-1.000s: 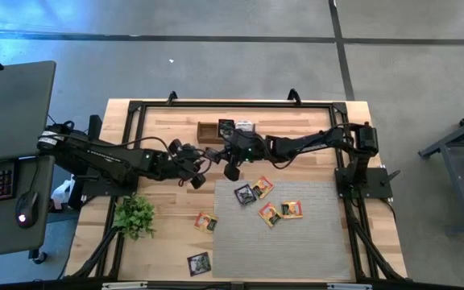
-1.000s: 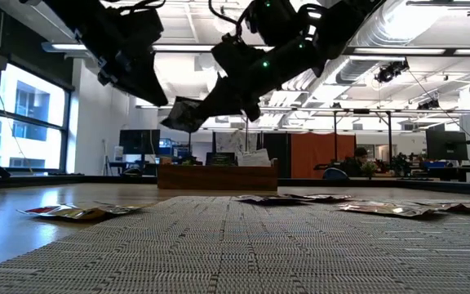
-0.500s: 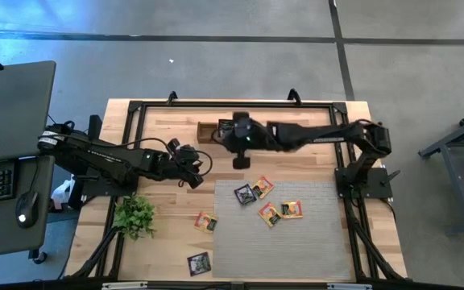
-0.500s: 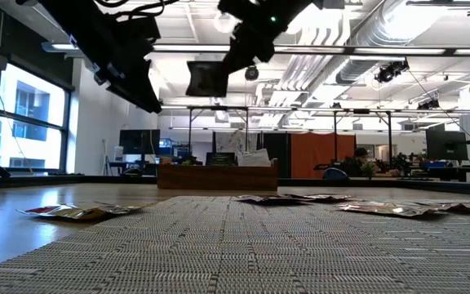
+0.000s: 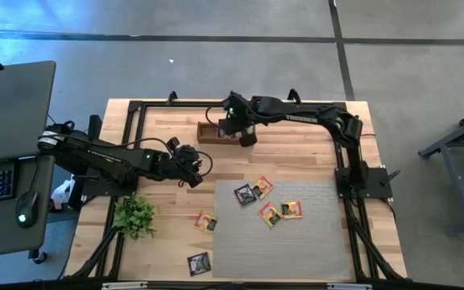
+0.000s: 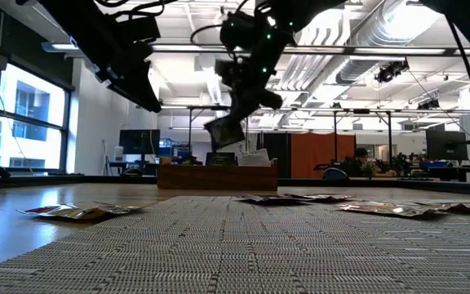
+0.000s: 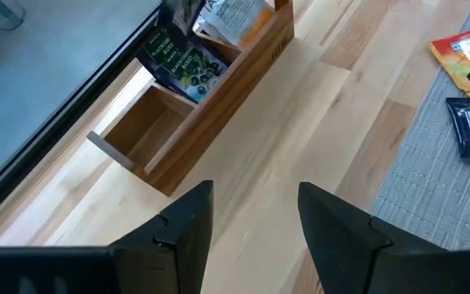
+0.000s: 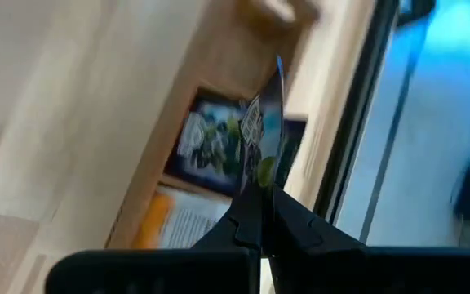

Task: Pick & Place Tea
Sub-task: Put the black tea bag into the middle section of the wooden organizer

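Left gripper (image 5: 193,165) is being held open and empty above the worktop's left-centre. A dark sachet (image 8: 263,135) is being pinched edge-on by the right gripper (image 8: 258,192), over the wooden box (image 5: 210,131) at the far edge.

Even overhead light, bright ceiling strips in low view, right wrist view blurred.
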